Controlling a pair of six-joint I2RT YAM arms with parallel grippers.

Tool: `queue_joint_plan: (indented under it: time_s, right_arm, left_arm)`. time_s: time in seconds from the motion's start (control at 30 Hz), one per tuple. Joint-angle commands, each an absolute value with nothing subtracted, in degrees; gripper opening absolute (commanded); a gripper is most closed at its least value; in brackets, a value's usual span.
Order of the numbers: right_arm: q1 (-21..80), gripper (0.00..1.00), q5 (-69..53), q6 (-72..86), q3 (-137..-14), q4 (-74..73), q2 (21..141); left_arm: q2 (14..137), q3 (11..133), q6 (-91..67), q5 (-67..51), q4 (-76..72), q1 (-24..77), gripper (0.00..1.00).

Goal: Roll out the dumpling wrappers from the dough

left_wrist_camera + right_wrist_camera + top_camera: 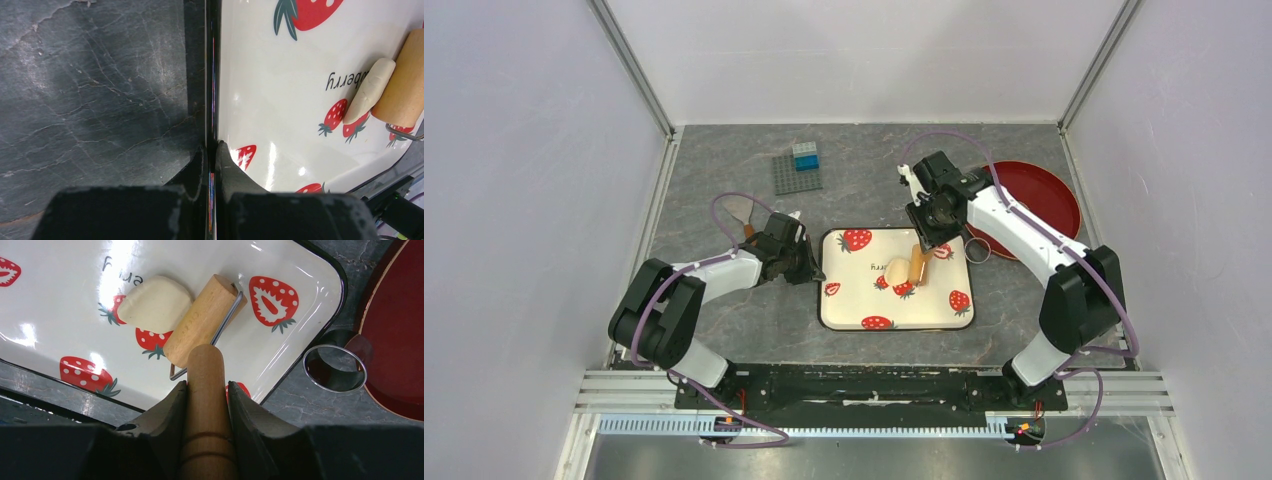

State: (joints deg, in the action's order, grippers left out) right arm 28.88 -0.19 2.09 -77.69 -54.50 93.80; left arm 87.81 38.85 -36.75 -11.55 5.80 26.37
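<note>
The pale dough [896,272] lies as one soft lump in the middle of the strawberry tray [929,305]. The wooden roller [918,264] rests beside it, its barrel [202,320] touching the right edge of the dough [156,304]. My right gripper [206,385] is shut on the roller's wooden handle, above the tray's back right corner [929,232]. My left gripper [211,148] is shut on the tray's black left rim [814,268]. In the left wrist view the dough [370,90] and roller [402,85] show at the far right. The dumpling wrappers are out of view.
A small metal ring [976,250] stands on the table off the tray's right corner, against a red plate [1034,195]. A grey baseplate with blue bricks [797,172] sits at the back. A scraper [737,210] lies behind my left arm.
</note>
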Motion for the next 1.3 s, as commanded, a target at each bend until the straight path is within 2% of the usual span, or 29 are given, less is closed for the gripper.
queue_joint_plan:
  time_s: [0.0,0.27,0.6,1.27]
  right_arm:
    - [29.2,0.0,1.8,1.6,-74.3,-56.4,96.8]
    - [29.3,0.0,0.2,2.0,-83.8,-59.2,93.5]
    - [32.3,0.0,-1.2,2.8,-92.1,-61.4,97.4]
    - [32.9,0.0,1.0,0.5,-82.5,-58.6,105.1]
  left_arm:
    - [91.5,36.2,-35.3,-5.5,12.0,26.9,0.02]
    - [91.6,36.2,-35.3,-5.5,12.0,26.9,0.02]
    - [91.4,36.1,-35.3,-5.4,11.9,26.9,0.02]
    - [91.8,36.2,-35.3,-5.7,11.9,26.9,0.02]
